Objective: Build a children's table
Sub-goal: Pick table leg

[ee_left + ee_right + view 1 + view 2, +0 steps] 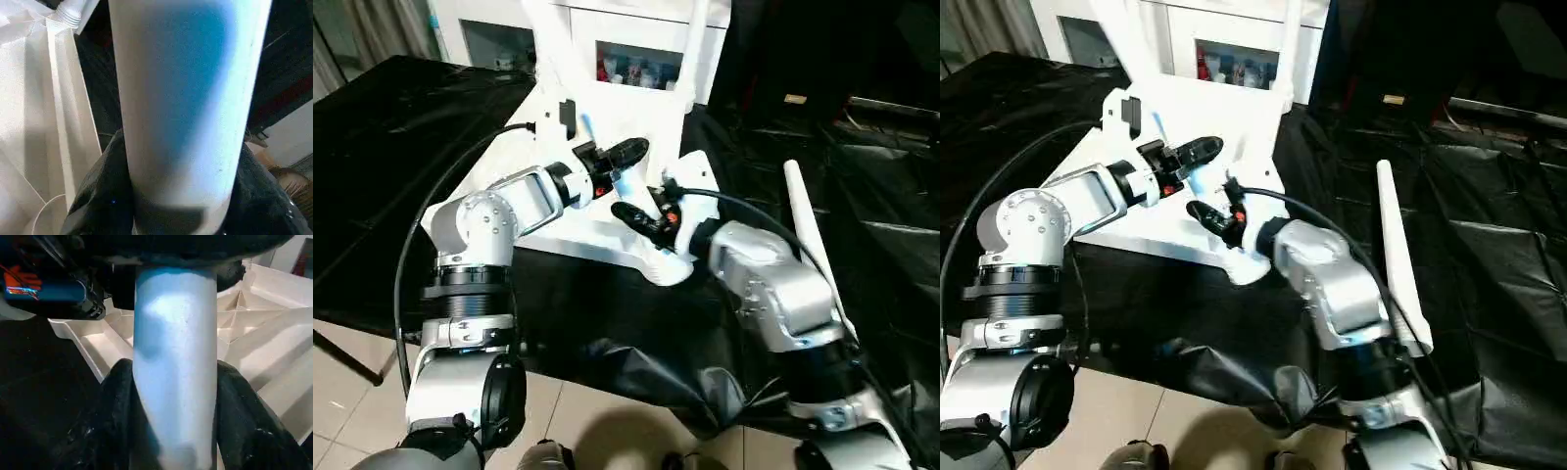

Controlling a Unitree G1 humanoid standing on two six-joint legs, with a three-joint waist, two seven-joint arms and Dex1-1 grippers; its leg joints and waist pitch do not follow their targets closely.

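The white tabletop [592, 233] lies underside up on a black-covered table, its ribs showing in the right wrist view. Two white legs stand upright in its far corners, one on the left [546, 39] and one on the right [693, 49]. A third leg [176, 357] rises at the near corner, and both grippers grasp it. My left gripper [625, 152] is shut on this leg higher up, its dark fingers [98, 196] pressed to the tube's sides. My right gripper [638, 215] is shut on it lower down, close to the tabletop. A loose leg [811, 230] lies on the black cover to the right.
A white cabinet [636, 69] with small items on its shelf stands behind the table. Wrinkled black sheeting [391, 147] covers the table on both sides of the tabletop. A black cable [421, 235] loops beside my left arm. Tiled floor [352, 411] lies below the near edge.
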